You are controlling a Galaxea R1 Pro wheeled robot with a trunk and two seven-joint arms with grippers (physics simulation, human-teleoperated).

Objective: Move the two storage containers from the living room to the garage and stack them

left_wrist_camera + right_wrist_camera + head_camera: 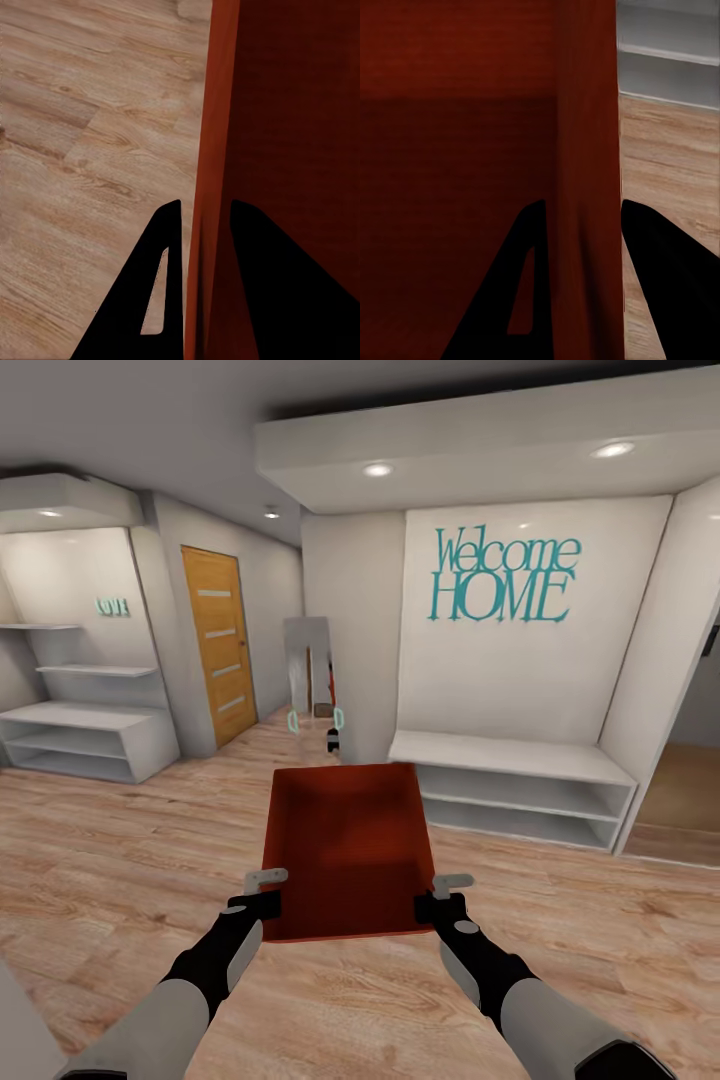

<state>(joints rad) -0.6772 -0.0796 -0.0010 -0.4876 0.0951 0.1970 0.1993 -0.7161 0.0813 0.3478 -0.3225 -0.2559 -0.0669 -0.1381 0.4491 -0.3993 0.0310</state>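
Observation:
I hold one orange-red storage container (345,845) out in front of me above a light wood-plank floor (120,850). My left gripper (266,892) is shut on its left wall, and the wrist view shows that wall (214,150) pinched between the dark fingers (161,277). On the opposite side my right gripper (438,895) is shut on the right wall (589,165), one finger inside the bin and one outside. The container is empty. The second container is out of view.
A white wall with teal "Welcome HOME" lettering (503,577) and a low white shelf bench (515,785) stands ahead right. A hallway (310,690) runs straight ahead, with a wooden door (217,645) on its left. White shelving (85,735) is at the left.

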